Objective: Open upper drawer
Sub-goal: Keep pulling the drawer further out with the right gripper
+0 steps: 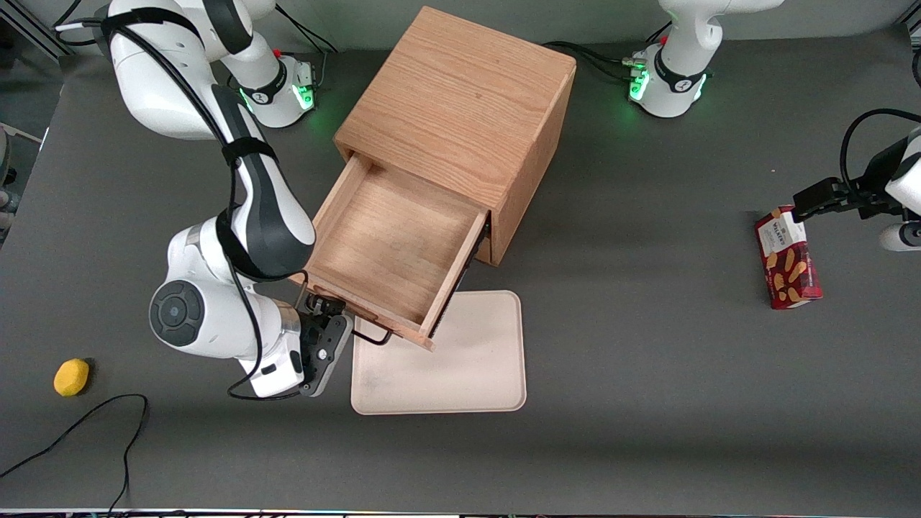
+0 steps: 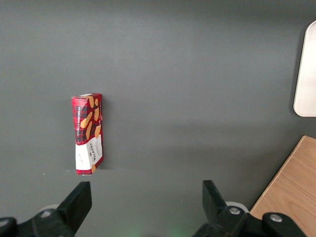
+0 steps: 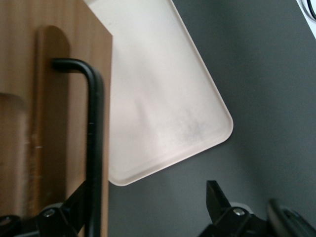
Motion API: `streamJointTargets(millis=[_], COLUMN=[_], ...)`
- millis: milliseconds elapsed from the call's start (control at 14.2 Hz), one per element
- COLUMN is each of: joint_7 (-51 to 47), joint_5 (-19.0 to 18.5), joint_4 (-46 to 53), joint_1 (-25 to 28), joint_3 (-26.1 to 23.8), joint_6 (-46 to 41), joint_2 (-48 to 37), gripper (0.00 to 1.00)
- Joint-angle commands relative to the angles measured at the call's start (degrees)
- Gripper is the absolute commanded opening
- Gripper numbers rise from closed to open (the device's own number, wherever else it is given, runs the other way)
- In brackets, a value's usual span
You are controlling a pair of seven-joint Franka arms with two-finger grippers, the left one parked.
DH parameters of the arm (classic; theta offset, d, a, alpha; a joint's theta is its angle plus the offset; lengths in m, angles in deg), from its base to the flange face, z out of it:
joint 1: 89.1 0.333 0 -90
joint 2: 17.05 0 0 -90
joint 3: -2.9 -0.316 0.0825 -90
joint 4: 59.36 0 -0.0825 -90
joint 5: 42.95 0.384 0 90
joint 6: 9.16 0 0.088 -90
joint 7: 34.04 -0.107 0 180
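Dark grey matte tabletop [image 1: 647,403], lit evenly. Near its middle, a light oak cabinet [image 1: 460,101], with the light oak upper drawer [image 1: 392,244] pulled well out toward the front camera, its shallow box bare inside. Below the drawer's front, a cream rounded rectangular tray [image 1: 460,367] flat on the table. Black two-finger gripper [image 1: 338,327] at the drawer's thin black bar handle [image 3: 95,148], fingers spread, one finger [image 3: 64,217] beside the bar, the other apart from it. Toward the working arm's end, a small yellow lump [image 1: 71,377] and a loose black cable [image 1: 86,424]; toward the parked arm's end, a red tartan biscuit box [image 1: 787,259].
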Motion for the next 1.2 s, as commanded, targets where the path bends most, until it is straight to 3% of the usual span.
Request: streamJointTargets(millis=[0, 564, 1128], joint_7=[1.52, 0.82, -10.85], joint_5=[-0.03, -0.12, -0.99], joint_4=[1.65, 1.74, 1.83], joint_1=[-0.77, -0.86, -0.95], joint_3=[-0.65, -0.13, 0.4], joint_6=[-3.9, -11.63, -20.24], joint_2=[-2.36, -10.09, -18.35], gripper=[1.0, 1.0, 1.0])
